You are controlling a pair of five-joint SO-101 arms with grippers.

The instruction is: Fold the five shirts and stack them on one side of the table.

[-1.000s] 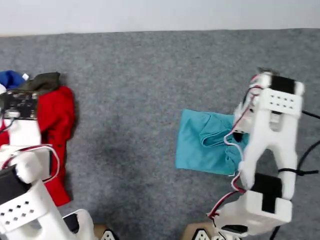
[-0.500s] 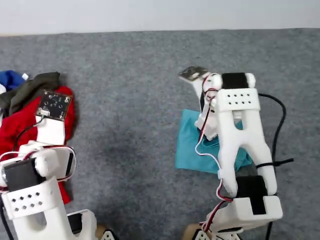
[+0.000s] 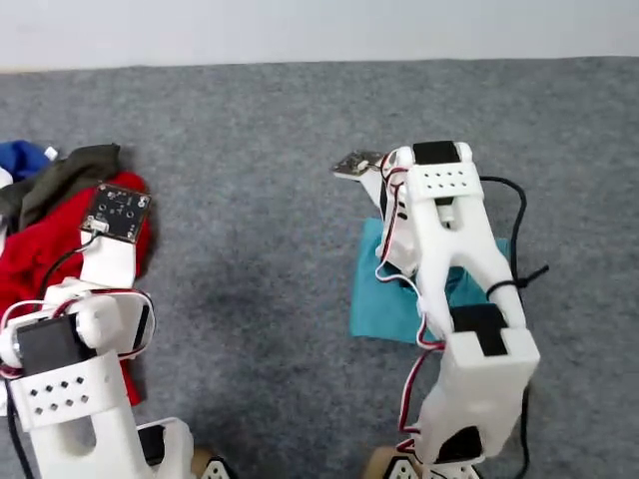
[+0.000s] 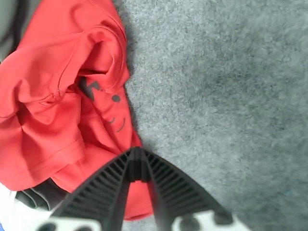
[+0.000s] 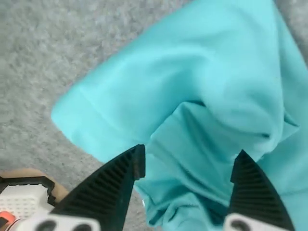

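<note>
Right claw (image 5: 188, 154) now further inward over teal shirt (image 5: 192, 82) — spread wide; left claw (image 4: 137, 155) pressed together.

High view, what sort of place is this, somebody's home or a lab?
Most likely a robotics test bench rather than a home: a gray felt-like table cover, the white left arm and right arm with bare wiring, and a teal shirt and a red shirt set out for folding.

The roughly folded teal shirt (image 3: 367, 294) lies well apart from the red shirt (image 3: 30, 251), olive shirt (image 3: 65, 172) and blue shirt (image 3: 18, 157) heaped together.
</note>
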